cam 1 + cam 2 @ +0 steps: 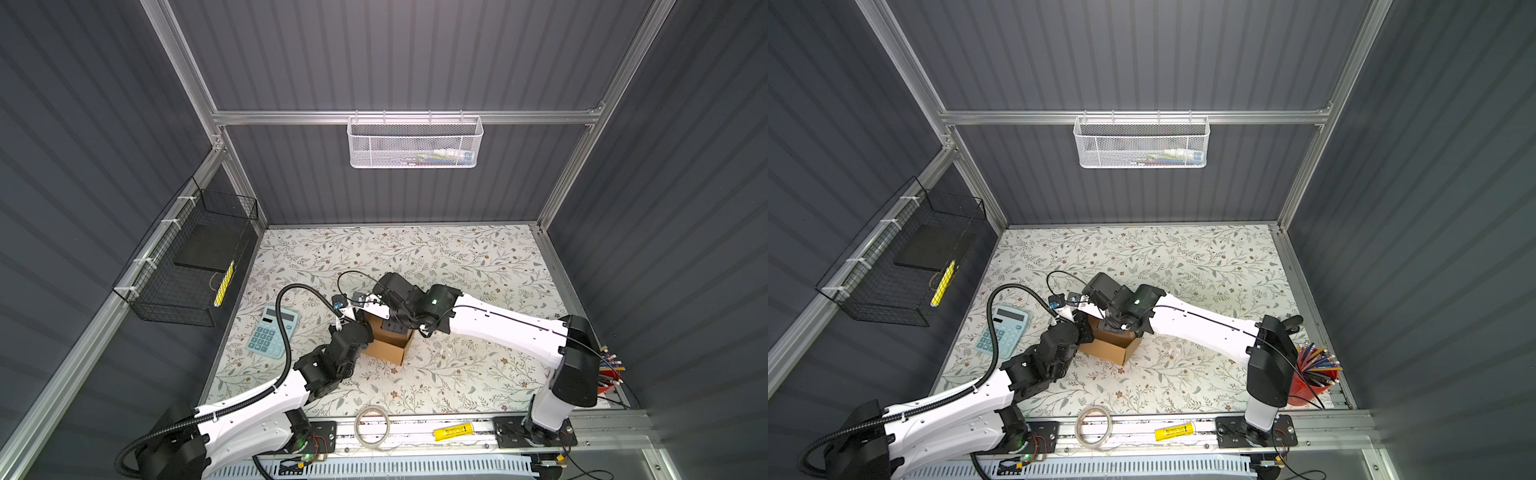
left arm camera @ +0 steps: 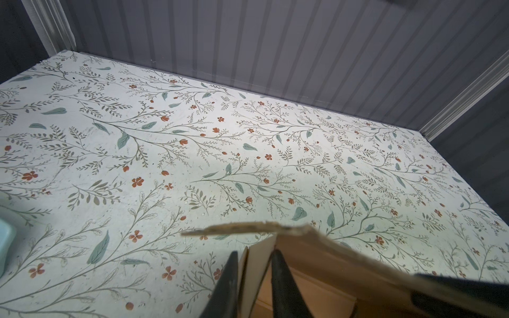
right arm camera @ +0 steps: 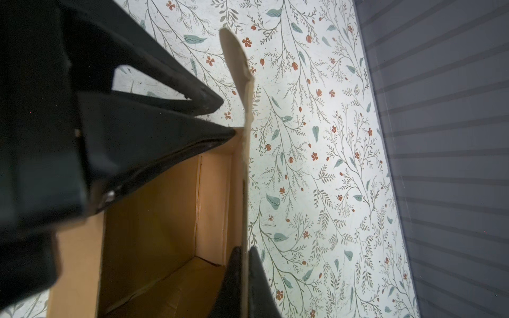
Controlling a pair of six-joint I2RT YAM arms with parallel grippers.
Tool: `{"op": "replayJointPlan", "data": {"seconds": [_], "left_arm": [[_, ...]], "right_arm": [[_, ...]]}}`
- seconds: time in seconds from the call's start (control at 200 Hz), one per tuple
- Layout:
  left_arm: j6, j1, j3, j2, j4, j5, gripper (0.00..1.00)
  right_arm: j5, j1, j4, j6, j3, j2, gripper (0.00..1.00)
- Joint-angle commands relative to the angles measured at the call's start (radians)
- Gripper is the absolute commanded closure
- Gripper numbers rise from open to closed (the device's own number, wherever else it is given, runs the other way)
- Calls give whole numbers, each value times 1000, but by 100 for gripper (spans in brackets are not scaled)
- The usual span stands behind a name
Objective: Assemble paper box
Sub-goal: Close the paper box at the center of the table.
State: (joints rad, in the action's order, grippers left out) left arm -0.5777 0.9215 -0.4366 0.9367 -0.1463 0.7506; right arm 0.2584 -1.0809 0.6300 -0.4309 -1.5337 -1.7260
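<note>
Right hand point(image 3: 244, 252) was clamped shut on a wall of the paper box point(image 1: 384, 353), mid worktop point(image 1: 478, 257). Left hand point(image 2: 255, 252) straddled a doubled wall (grip unclear). Wall-folding step, seemingly; next would be pressing it home.

On the tabletop point(image 1: 457, 257) a calculator point(image 1: 272, 331) is lying near the left edge; a tape roll point(image 1: 372, 409) and yellow tube point(image 1: 454, 432) are lying past its front, a pencil cup point(image 1: 1308, 385) at its right.
</note>
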Motion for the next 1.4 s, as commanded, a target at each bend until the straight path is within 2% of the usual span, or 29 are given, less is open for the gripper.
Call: {"op": "replayJointPlan", "data": {"seconds": [0.0, 0.23, 0.345, 0.48, 0.625, 1.396], "left_arm": [[-39, -1, -43, -61, 104, 27, 75], [-160, -1, -72, -214, 351, 2, 75], [-235, -1, -84, -265, 468, -45, 82], [-303, -1, -103, -250, 578, -119, 93], [-350, 0, -102, -203, 603, -208, 100], [-479, 3, 2, -224, 649, -405, 100]], "right_arm": [[10, -5, 51, -6, -13, -16, 98], [15, -9, 53, -4, -22, -19, 98], [18, -10, 55, -1, -23, -20, 98], [24, -14, 53, 4, -23, -17, 98], [29, -15, 54, 6, -19, -15, 98], [35, -25, 45, 17, -17, -21, 98]]}}
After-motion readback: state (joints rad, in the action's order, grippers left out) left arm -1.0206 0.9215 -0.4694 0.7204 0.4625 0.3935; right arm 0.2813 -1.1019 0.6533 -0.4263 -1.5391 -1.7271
